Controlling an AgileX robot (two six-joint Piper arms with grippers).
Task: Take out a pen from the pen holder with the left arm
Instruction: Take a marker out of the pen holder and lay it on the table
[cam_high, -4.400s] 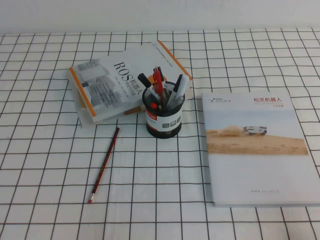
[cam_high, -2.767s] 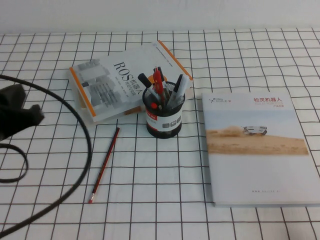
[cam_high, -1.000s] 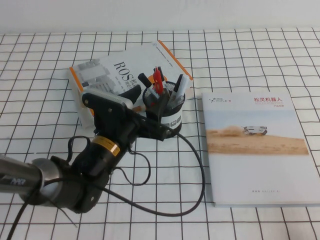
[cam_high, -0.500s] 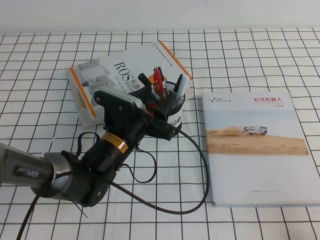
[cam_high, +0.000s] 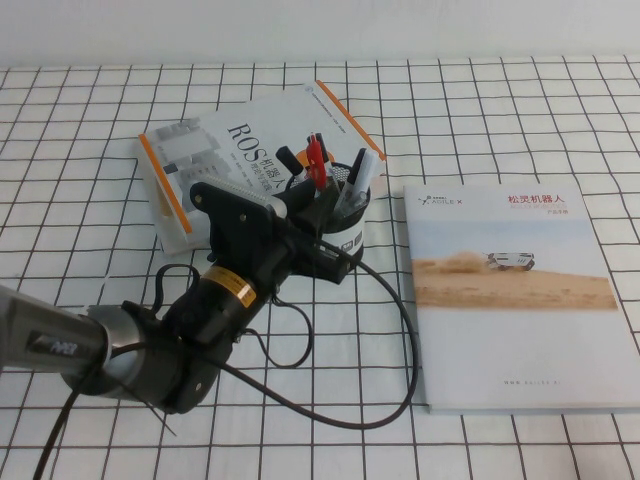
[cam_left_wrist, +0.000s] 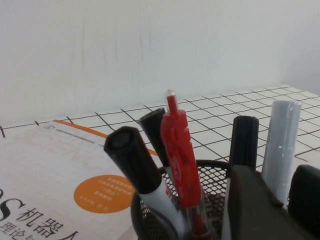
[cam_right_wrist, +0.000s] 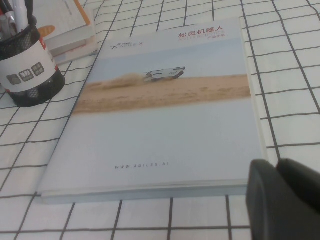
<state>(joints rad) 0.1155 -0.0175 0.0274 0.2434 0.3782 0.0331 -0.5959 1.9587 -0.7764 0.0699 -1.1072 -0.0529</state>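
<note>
Pen (cam_left_wrist: 282, 135) (grey) stands inside left gripper (cam_left_wrist: 286, 195), grip unclear; right gripper (cam_right_wrist: 280, 195) closed beside booklet (cam_right_wrist: 165, 115).

**High view:** a raised camera on my own side, angled down at the table (cam_high: 520, 100), takes in the whole layout from afar.
**Left wrist view:** set close and low behind my left gripper (cam_left_wrist: 278, 180), it faces the wall (cam_left_wrist: 150, 50) across the pen holder (cam_left_wrist: 210, 180).
**Right wrist view:** set low over my right gripper (cam_right_wrist: 280, 175), it looks across the nearby booklet (cam_right_wrist: 165, 100).
The pen holder appears in all three views.
</note>
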